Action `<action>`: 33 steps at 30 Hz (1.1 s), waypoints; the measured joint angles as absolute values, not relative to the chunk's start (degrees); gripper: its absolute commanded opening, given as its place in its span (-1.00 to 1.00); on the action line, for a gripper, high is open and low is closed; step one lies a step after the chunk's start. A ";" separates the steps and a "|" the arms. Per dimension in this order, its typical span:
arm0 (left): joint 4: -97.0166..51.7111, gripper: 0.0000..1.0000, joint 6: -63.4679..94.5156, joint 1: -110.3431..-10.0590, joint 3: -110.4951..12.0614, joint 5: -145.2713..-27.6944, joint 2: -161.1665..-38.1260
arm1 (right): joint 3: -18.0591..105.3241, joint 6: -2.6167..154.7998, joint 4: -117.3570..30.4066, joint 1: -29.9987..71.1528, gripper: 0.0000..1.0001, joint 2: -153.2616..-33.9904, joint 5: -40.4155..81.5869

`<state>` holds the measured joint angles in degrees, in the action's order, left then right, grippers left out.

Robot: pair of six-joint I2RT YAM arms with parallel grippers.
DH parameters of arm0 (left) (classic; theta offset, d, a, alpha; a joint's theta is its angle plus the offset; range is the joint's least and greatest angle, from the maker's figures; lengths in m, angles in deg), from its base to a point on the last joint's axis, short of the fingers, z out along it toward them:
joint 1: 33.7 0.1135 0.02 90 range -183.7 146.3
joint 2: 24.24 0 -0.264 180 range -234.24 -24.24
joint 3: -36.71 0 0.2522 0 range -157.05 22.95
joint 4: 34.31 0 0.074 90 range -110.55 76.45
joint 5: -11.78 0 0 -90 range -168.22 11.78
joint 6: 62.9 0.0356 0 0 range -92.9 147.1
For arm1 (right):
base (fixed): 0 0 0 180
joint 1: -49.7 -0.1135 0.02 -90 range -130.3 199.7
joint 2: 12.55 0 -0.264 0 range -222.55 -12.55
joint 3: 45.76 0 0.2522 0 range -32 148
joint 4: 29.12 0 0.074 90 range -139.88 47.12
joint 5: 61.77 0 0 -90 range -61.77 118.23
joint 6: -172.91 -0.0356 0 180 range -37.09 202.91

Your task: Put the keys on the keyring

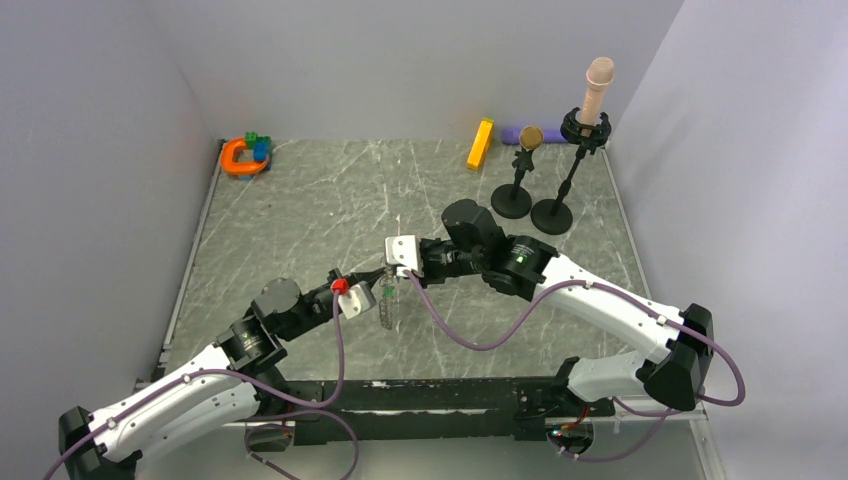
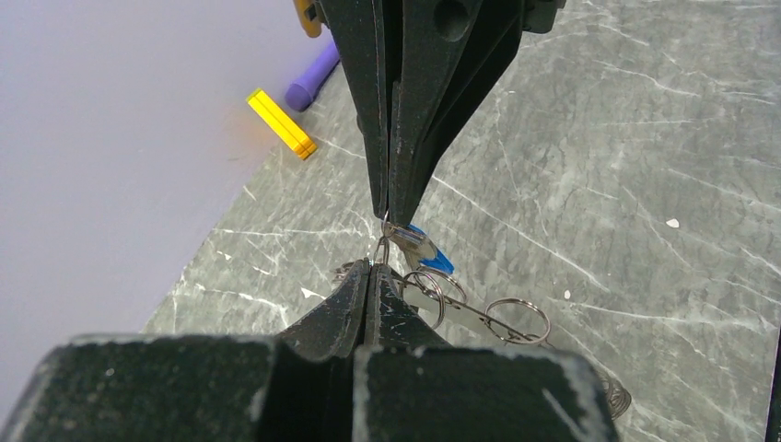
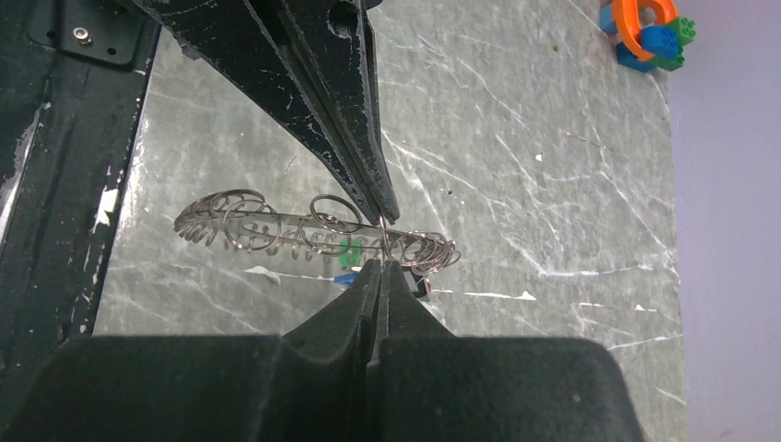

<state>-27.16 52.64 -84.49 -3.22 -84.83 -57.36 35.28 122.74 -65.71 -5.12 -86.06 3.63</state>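
Both arms meet mid-table: the left gripper (image 1: 366, 293) and right gripper (image 1: 392, 270) are tip to tip, each pinched tight on a thin wire loop of the keyring (image 3: 304, 230). It dangles between them above the table (image 1: 300, 200) (edge-on from the wrists), with a blue key (image 2: 433, 260) and green key (image 3: 348, 247) right against it.

Small but plain to see from above: the keyring (image 1: 388, 306). Mostly hidden behind the right gripper (image 3: 378, 266) in its own wrist view: a blue key (image 3: 345, 278). Cut off by that view's top edge: the orange toy (image 3: 645, 20). Peeking out past the body of the left gripper (image 2: 368, 269) in its wrist view: the keyring's far end. Too fine to tell: the pinched part.
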 measured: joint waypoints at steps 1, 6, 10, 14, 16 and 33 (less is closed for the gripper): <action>-27.16 -1.00 52.64 -84.46 -3.22 -84.83 -57.34 | 35.28 122.72 -65.56 -5.12 -1.00 -86.06 3.63; -27.20 -1.00 52.03 -84.40 -3.22 -84.83 -57.32 | 35.26 122.70 -65.32 -5.12 -1.00 -86.06 3.60; -27.47 -1.00 51.51 -84.40 -3.22 -84.86 -57.32 | 35.26 122.70 -64.84 -5.12 -1.00 -86.06 3.26; -28.10 -1.00 51.29 -84.38 -3.20 -84.94 -57.32 | 35.26 122.67 -63.94 -5.19 -1.00 -86.06 2.29; -28.43 -1.00 51.20 -84.29 -3.20 -84.94 -57.12 | 35.26 122.67 -63.72 -5.19 -1.00 -86.06 2.14; -30.26 -1.00 51.14 -84.01 -3.18 -85.93 -55.90 | 34.74 122.98 -63.76 -5.26 -1.00 -86.10 2.64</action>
<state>-30.26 51.14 -84.01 -3.18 -85.93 -55.90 34.74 122.98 -63.76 -5.26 -86.10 2.64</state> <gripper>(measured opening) 0.010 0.011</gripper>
